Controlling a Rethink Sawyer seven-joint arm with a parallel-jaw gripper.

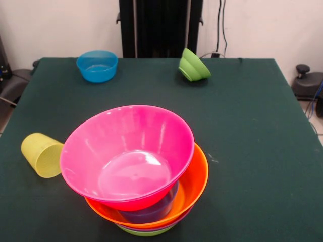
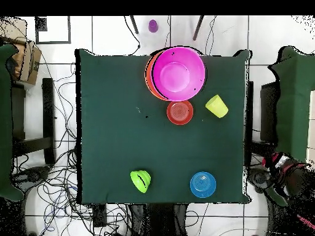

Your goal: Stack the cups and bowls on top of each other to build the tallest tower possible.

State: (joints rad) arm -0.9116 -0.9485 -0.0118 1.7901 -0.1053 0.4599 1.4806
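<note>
The tower stands near the table's front edge. Its big pink bowl (image 1: 126, 156) (image 2: 178, 74) sits tilted on top of the orange bowl (image 1: 197, 184) (image 2: 149, 77), with a purple bowl (image 1: 151, 210) and a lime green bowl (image 1: 146, 232) beneath. Left of the tower, the yellow cup (image 1: 43, 154) (image 2: 216, 106) lies on its side. A small blue bowl (image 1: 97, 65) (image 2: 203, 184) stands upright at the far left. A second lime green bowl (image 1: 193, 65) (image 2: 141, 180) is tipped on its side at the far middle. A red-orange bowl (image 2: 179, 112) shows only in the overhead view, beside the tower. No gripper shows in either view.
The dark green table (image 1: 252, 151) (image 2: 111, 123) has chairs and cables around it on the floor. A small purple object (image 2: 153, 26) lies off the table in front of the tower.
</note>
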